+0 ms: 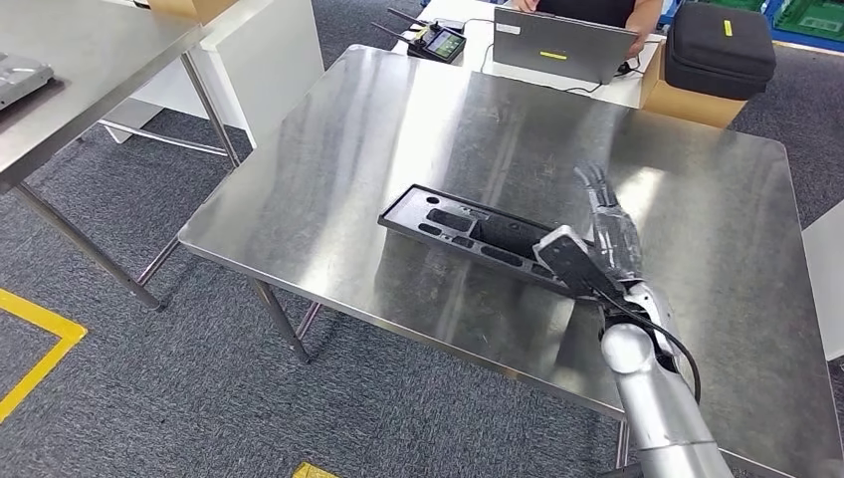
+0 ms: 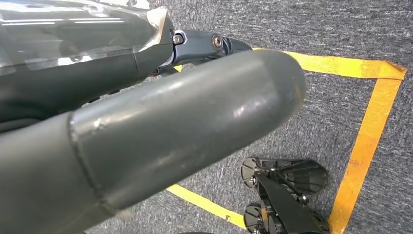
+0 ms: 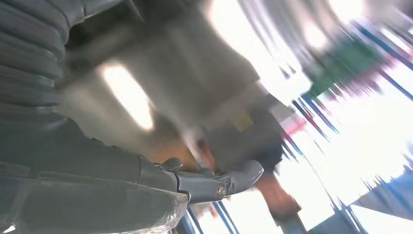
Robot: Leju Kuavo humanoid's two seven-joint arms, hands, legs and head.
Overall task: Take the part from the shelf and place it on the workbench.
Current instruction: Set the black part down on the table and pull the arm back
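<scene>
Part on the workbench, right hand beside it.

Right hand [image 1: 604,242] hovers by the near end of the black part [image 1: 476,237], fingers straight and apart, holding nothing. The part lies flat mid-workbench [image 1: 398,119]. Left hand [image 2: 146,141] hangs over the floor; its state I cannot tell. Beyond: laptop [image 1: 562,45], black case [image 1: 719,47].

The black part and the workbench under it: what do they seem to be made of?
Part: probably moulded plastic, though coated metal is possible; matte black, with a raised rim and recessed slots, and a pale sheen on its left end. Workbench: most likely stainless steel with a brushed finish; a silver sheet top giving soft, streaked reflections of the lights.
</scene>
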